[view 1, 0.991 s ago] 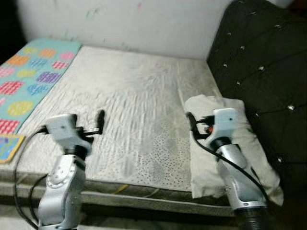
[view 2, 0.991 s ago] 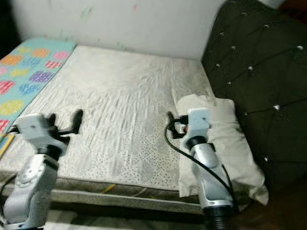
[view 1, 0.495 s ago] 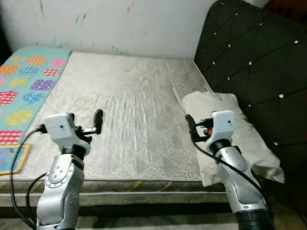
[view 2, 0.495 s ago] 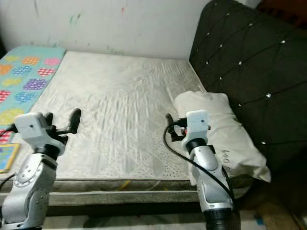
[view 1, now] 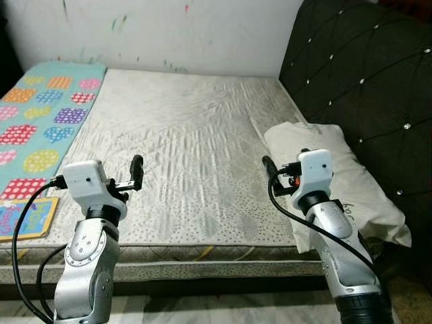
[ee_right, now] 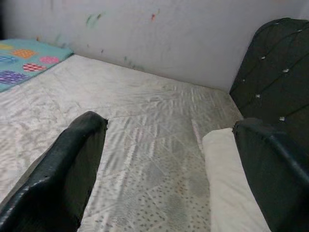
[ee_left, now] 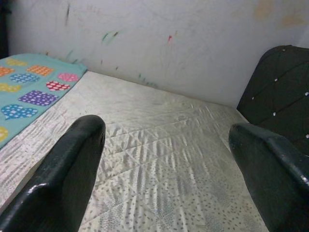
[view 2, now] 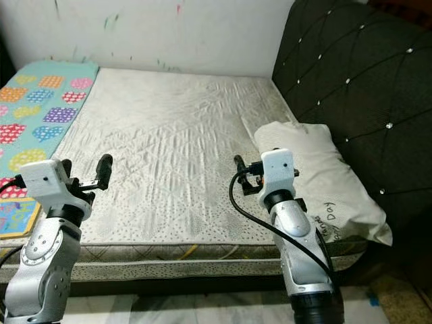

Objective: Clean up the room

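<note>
Two grippers of mine hang above the near edge of the mattress (view 1: 182, 148), left gripper (ee_left: 169, 159) and right gripper (ee_right: 174, 159), both with fingers spread wide and holding nothing. A cream pillow (view 1: 337, 182) lies on the mattress just beside my right arm, against the dark tufted headboard (view 1: 364, 74). A turquoise blanket (view 1: 40, 115) with coloured dot patches covers the mattress's left side. A scribbled white wall (view 1: 169, 34) stands behind.

Bare quilted mattress (view 1: 182, 135) w/ cream pillow (view 1: 337, 175) by headboard, polka-dot blanket (view 1: 40, 128) opp. side.
</note>
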Robot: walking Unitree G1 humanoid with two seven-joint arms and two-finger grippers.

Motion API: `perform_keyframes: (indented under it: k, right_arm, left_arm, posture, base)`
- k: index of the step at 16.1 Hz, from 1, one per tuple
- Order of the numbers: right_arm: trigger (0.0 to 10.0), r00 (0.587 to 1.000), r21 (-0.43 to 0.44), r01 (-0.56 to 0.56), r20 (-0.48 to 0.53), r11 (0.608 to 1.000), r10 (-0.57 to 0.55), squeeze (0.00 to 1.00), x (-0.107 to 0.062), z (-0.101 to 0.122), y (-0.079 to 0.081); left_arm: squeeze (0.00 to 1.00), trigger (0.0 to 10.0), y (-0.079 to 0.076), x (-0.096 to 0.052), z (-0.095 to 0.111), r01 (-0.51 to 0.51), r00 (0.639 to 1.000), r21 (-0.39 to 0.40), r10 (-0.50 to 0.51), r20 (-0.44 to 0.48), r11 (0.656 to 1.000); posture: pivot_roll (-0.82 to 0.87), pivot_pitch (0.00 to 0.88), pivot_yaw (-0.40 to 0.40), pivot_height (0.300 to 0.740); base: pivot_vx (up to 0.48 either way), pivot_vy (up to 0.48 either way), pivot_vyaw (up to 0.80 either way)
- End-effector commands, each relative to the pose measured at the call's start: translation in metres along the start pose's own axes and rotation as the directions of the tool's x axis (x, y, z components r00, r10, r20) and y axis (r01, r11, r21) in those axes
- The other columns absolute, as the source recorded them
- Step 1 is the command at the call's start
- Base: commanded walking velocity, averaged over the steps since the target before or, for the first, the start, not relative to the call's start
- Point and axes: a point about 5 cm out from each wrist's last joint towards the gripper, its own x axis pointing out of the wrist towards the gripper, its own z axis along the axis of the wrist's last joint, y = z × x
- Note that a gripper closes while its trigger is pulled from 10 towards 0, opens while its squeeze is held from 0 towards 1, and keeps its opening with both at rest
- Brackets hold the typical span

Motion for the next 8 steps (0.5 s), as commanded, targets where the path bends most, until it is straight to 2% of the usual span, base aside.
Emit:
perform_keyframes:
  k: [1,4,6,8]
  right_arm:
    - [10.0,0.999,-0.016,0.017,0.028,1.000,-0.016,0.00,0.0020,0.0095,-0.0038]
    - [10.0,1.000,0.033,-0.019,0.025,0.999,0.018,0.00,-0.0012,0.0084,0.0011]
    - [10.0,0.999,0.034,-0.032,0.019,0.999,0.032,0.00,-0.0021,0.0084,0.0027]
    - [10.0,0.999,0.030,-0.036,0.016,0.999,0.035,0.00,-0.0022,0.0081,0.0031]
  left_arm:
    - [0.00,10.0,-0.0028,0.0015,0.0025,0.023,1.000,-0.009,-0.022,0.014,1.000]
    - [0.00,10.0,-0.0059,0.0013,0.0031,0.042,0.999,-0.032,-0.042,0.021,0.999]
    - [0.00,10.0,-0.0067,0.0010,0.0029,0.048,0.999,-0.034,-0.047,0.023,0.998]
    - [0.00,10.0,-0.0086,0.0012,0.0026,0.055,0.998,-0.038,-0.054,0.024,0.998]
  posture:
    - [-0.03,0.000,-0.058,0.740]
    - [-0.03,0.000,-0.057,0.740]
    - [-0.03,0.000,-0.056,0.740]
    - [-0.03,0.000,-0.055,0.740]
  base:
    - [0.000,0.000,0.00]
    - [0.000,0.000,0.00]
    - [0.000,0.000,0.00]
    - [0.270,0.000,0.00]
